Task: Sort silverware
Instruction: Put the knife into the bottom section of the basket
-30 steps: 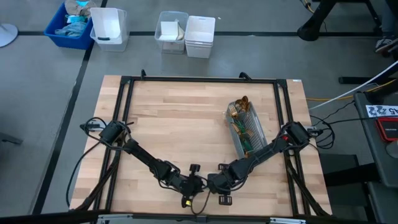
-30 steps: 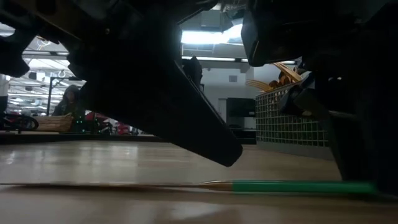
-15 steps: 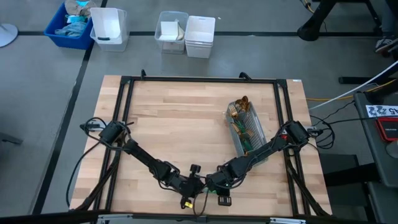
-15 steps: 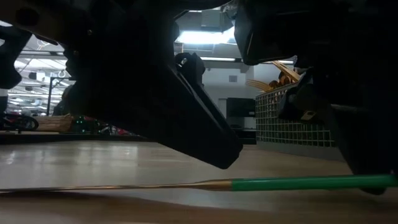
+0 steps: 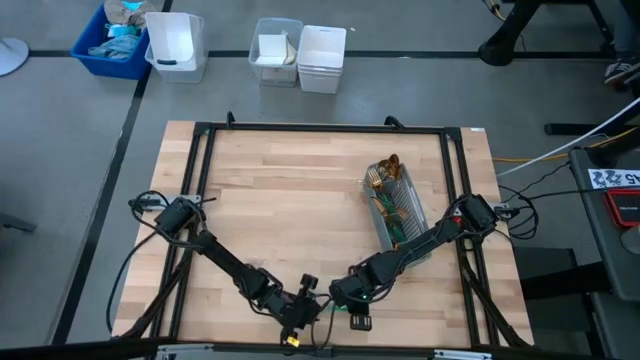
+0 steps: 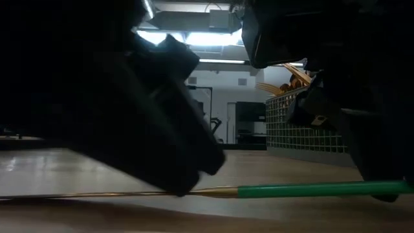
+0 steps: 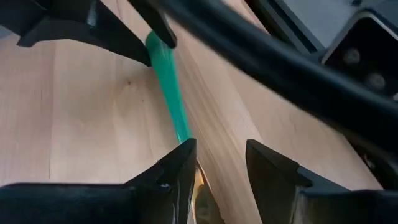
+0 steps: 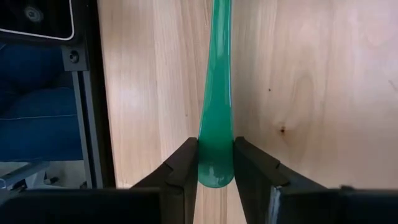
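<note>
**At the tabletop's near edge: one teal-handled piece held at its handle end**

Near the middle of the near edge, a single piece of silverware (image 8: 216, 124) lies almost level just above the wooden tabletop (image 5: 290, 190). Its slim teal-green handle (image 6: 310, 189) passes into a gold stem; the head cannot be made out. The right pincer (image 8: 216, 163) is clamped on the butt of the handle, one dark finger (image 8: 186, 163) pressing each side. The left pincer (image 7: 221, 163) stands narrowly parted astride the piece where green meets gold, its fingers (image 7: 268, 163) not closed on it. Both pincers meet close together by that near edge. Farther off, toward the right edge, a grey mesh caddy (image 5: 400, 212) holds the remaining silverware (image 5: 383, 172), gold heads uppermost.
</note>
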`<action>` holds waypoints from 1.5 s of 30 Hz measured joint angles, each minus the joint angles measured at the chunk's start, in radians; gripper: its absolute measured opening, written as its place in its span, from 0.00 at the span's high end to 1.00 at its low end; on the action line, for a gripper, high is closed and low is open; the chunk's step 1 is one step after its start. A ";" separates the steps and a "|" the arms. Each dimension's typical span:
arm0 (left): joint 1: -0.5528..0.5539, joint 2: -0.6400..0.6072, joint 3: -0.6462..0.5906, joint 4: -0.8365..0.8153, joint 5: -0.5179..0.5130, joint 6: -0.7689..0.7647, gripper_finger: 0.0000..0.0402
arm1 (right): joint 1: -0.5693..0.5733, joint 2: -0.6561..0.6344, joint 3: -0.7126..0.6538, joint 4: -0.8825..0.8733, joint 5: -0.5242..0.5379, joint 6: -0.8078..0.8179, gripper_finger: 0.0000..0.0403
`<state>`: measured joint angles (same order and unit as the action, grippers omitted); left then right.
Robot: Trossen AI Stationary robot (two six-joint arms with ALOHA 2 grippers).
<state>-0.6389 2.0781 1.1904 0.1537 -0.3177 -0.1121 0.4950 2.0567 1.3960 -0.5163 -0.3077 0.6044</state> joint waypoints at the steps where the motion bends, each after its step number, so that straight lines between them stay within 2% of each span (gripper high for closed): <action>1: -0.004 0.000 0.000 -0.010 -0.008 0.006 0.67 | 0.000 0.000 0.000 0.000 0.000 0.000 0.77; 16: -0.011 0.037 0.003 -0.029 -0.075 0.067 0.67 | 0.000 0.000 0.000 0.022 -0.034 0.032 0.77; 25: -0.009 0.051 0.003 -0.030 -0.128 0.010 0.68 | -0.001 0.000 0.000 0.095 -0.092 0.050 0.77; 28: -0.010 0.052 0.003 -0.030 -0.129 0.015 0.72 | 0.000 0.000 0.000 0.113 -0.119 0.049 0.77; 36: -0.010 0.053 0.002 -0.032 -0.118 0.012 0.94 | 0.000 0.000 0.000 0.120 -0.127 0.049 0.77; 42: -0.003 0.053 0.002 -0.034 -0.122 0.007 0.97 | 0.001 0.000 0.000 0.124 -0.125 0.045 0.77; 45: 0.001 0.053 0.002 -0.034 -0.118 -0.004 0.97 | 0.002 0.000 0.000 0.124 -0.089 0.044 0.77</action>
<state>-0.6375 2.1311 1.1919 0.1200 -0.4355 -0.1164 0.4970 2.0567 1.3960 -0.3920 -0.3969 0.6485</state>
